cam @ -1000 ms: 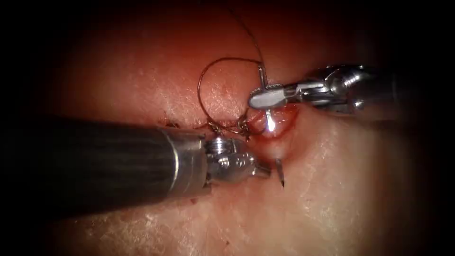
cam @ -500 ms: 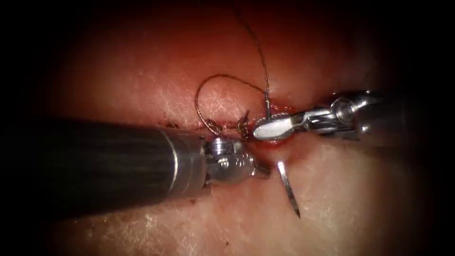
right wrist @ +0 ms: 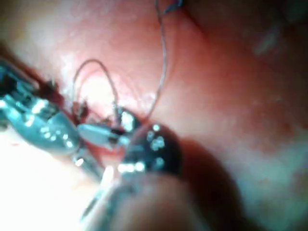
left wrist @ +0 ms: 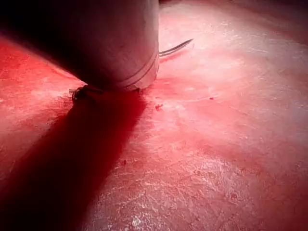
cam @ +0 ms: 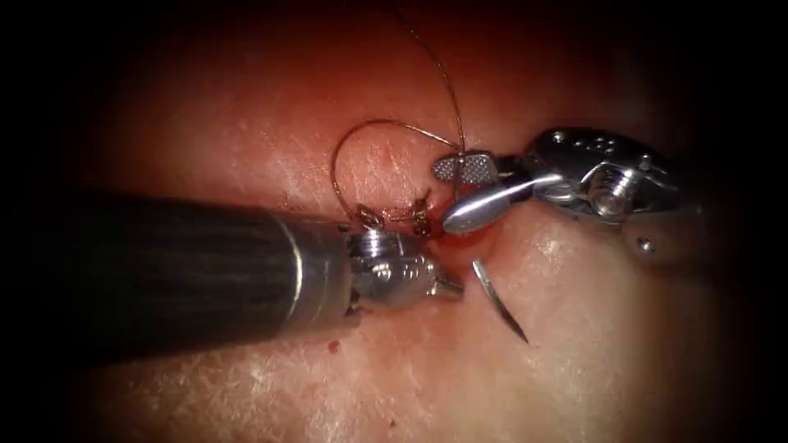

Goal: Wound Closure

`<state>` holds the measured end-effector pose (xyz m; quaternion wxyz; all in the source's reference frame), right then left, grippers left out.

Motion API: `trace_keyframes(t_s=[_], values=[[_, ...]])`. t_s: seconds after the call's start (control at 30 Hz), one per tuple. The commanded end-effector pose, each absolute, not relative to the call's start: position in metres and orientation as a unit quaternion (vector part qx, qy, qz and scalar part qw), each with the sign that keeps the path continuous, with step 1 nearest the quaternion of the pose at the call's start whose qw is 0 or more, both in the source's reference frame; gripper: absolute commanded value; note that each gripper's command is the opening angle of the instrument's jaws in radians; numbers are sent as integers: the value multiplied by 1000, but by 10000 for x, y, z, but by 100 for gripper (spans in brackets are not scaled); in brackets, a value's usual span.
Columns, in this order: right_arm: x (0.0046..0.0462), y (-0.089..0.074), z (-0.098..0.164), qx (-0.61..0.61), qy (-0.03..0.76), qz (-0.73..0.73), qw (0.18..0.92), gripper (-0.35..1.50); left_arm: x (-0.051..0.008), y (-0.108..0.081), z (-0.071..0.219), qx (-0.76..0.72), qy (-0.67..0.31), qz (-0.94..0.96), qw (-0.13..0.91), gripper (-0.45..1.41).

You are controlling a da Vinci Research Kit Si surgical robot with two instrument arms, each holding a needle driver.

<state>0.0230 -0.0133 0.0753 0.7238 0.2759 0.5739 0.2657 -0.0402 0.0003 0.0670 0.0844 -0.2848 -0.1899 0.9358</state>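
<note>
The curved needle passes through the tissue. Its pointed half sticks out on the near side of the cut, and its tail end is hidden behind the right tool's lower jaw. The right tool stands open over the cut and holds nothing; its upper jaw lies against the thread. That thread forms a loop down to the knotted stitches. The left tool is shut, with its tip on the tissue just left of the needle. The left wrist view has the needle past the shaft.
Two earlier stitches with short thread ends sit along the cut left of the right tool. The left tool's dark shaft crosses the left half of the field. Red fluid pools at the cut. Pale tissue lies toward the front.
The right tool pushed the needle's tail down into the cut, then opened and let it go. The needle's point came farther out on the near side. The left tool barely moved.
</note>
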Motion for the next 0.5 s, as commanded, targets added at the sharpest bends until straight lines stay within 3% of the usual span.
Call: trace_keyframes(t_s=[0.03,0.17,0.27,0.37,0.4,0.43,0.5], values=[[242,-128,755,267,583,261,722,128,-407,1,676,-285,-191,936,83,-45],[245,-125,754,264,587,251,723,116,-407,1,676,-285,-191,936,83,-45],[242,-131,759,266,589,246,722,66,-407,1,676,-285,-191,936,83,-45],[238,-134,765,266,584,241,728,34,-407,0,676,-285,-191,936,83,-45],[236,-134,768,266,581,239,731,14,-407,0,676,-285,-191,936,83,-45],[231,-135,773,267,576,235,736,-35,-407,1,675,-285,-191,936,83,-45],[226,-135,777,266,574,232,739,-35,-407,1,675,-285,-191,935,83,-45]])
